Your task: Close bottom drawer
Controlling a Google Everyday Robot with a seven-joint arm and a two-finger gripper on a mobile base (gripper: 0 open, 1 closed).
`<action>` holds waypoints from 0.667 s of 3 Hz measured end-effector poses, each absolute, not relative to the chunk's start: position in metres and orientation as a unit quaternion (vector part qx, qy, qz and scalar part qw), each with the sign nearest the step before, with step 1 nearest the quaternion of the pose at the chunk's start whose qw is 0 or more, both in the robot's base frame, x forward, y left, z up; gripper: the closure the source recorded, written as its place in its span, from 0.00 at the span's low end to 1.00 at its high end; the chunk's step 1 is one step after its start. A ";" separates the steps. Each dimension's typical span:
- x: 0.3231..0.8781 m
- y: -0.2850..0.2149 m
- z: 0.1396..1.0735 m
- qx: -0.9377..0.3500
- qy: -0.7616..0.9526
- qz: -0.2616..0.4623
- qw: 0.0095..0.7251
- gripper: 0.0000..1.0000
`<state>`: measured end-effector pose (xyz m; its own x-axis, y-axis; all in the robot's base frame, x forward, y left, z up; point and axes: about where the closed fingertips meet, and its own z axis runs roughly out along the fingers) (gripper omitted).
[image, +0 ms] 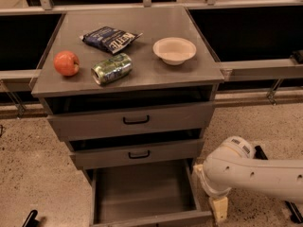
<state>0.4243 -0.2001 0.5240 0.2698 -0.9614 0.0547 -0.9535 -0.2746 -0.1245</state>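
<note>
Bottom drawer (142, 193) pulled out toward the camera, long way front to back, gripper (218, 208) by its right front corner, grip unclear

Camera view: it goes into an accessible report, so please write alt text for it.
The bottom drawer of a grey three-drawer cabinet stands pulled open, with the robot's end effector low beside its front right corner. On the cabinet top lie an apple, a green can, a chip bag and a bowl.
</note>
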 end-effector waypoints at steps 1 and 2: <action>0.426 -0.206 0.510 -0.806 0.588 -0.066 0.029 0.00; 0.426 -0.206 0.510 -0.806 0.588 -0.066 0.029 0.00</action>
